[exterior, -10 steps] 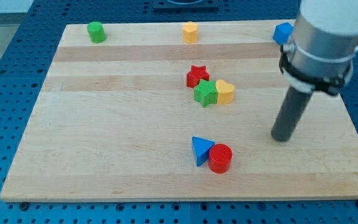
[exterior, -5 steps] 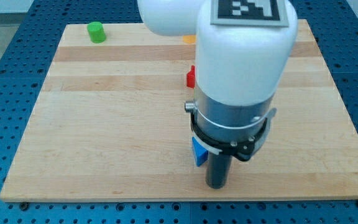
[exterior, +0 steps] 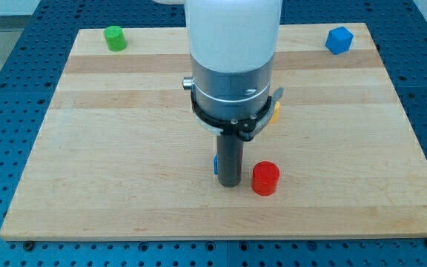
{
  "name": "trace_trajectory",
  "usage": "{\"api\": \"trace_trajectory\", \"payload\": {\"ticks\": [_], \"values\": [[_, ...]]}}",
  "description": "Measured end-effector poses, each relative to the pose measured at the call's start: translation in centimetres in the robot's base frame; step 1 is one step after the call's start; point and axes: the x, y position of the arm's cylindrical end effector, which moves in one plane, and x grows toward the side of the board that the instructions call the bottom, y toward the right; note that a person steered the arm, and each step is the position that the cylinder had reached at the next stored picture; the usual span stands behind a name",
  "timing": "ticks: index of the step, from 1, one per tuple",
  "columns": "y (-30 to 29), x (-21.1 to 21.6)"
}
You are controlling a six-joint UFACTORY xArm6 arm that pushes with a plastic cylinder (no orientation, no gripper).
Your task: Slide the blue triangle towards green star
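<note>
My tip (exterior: pixel 230 184) rests on the wooden board (exterior: pixel 110 170) near the view's bottom centre. The blue triangle (exterior: pixel 216 165) is almost wholly hidden behind the rod; only a thin blue sliver shows at the rod's left edge, touching it. A red cylinder (exterior: pixel 265 179) stands just right of the tip. The green star is hidden behind the arm's body. A sliver of the yellow block (exterior: pixel 276 112) shows at the arm's right edge.
A green cylinder (exterior: pixel 114 37) stands at the top left of the board. A blue cube (exterior: pixel 339 40) sits at the top right. The arm's large white and grey body (exterior: pixel 233 59) covers the middle of the board.
The arm swept from the right side to the bottom centre, then shifted left. The tip now stands left of the red cylinder, over the spot where the blue triangle showed.
</note>
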Motion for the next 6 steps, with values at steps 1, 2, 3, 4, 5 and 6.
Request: {"api": "trace_trajectory", "payload": {"ticks": [1,2,3,4,5,6], "values": [[0.0,-1.7],[0.0,-3.4],[0.0,-5.4],[0.0,-7.4],[0.0,-9.2],[-0.5,-9.8]]}}
